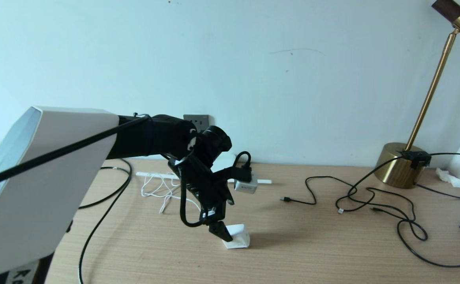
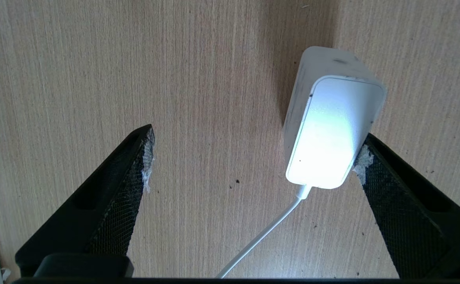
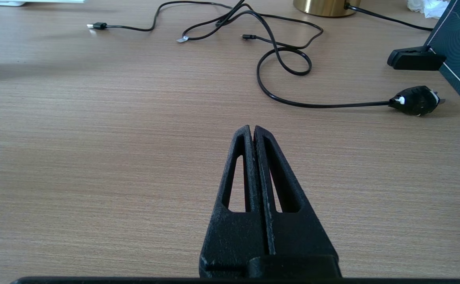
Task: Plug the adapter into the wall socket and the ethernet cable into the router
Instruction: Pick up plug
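The left gripper (image 2: 253, 157) hangs over the wooden desk (image 1: 332, 244) with its jaws spread wide, one fingertip (image 2: 366, 161) just touching the side of the white adapter (image 2: 332, 130), the other well apart from it. The adapter stands on end in front of the wall socket (image 1: 196, 120), looking light, rigid and smooth (likely to tip or slide), so I would pinch its flat sides, clear of the thin white cord (image 2: 265, 232). Farther right, the right gripper (image 3: 252, 132) rests closed and empty above the desk.

matt wood-grain table (image 2: 214, 79), adapter (image 2: 332, 130) — seemingly glossy plastic
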You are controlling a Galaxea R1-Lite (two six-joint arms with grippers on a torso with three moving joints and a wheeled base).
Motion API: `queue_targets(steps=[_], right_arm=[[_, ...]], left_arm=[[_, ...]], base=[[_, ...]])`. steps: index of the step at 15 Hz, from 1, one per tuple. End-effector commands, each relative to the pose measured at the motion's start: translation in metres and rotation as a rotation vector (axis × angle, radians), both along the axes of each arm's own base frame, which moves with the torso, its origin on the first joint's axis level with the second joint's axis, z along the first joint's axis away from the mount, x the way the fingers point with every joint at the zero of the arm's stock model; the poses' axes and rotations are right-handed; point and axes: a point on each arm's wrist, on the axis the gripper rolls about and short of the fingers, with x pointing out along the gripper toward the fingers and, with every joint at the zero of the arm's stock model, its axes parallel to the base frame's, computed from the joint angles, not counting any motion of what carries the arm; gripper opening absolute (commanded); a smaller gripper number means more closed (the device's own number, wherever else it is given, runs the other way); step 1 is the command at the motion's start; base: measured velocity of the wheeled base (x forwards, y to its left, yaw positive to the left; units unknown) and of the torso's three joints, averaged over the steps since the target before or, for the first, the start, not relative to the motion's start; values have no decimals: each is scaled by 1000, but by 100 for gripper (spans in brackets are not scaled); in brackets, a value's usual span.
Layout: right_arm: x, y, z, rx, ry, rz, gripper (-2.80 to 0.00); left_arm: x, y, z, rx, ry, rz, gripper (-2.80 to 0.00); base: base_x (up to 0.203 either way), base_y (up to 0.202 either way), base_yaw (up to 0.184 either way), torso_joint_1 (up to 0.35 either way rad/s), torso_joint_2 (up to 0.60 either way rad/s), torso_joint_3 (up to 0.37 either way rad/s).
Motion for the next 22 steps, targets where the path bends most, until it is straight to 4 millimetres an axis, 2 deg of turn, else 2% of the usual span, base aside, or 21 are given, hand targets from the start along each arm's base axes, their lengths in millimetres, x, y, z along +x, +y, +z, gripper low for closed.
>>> queue_targets(steps=[1,7,8,12,18,22], right_arm=[[0,0,0,0,3,0,-280],[0,0,0,0,3,0,-280],[0,0,0,0,3,0,-280],[0,0,0,0,2,0,-280],[0,0,0,0,3,0,-280],[0,0,0,0,3,0,-280]], left_arm=[[4,-3,-10,10,17,-4,0],[12,-7,-21,3,5,1,0],[12,-8,-21,0,6,7,-280],[14,-8,-25,1,10,8,-280],[13,-1,-17,-4,4,21,-280],[4,16,7,-22,-23,41,-280]], base=[[0,0,0,0,0,0],[0,0,0,0,0,0],[0,0,0,0,0,0],[0,0,0,0,0,0],[0,0,0,0,0,0],[0,0,0,0,0,0]])
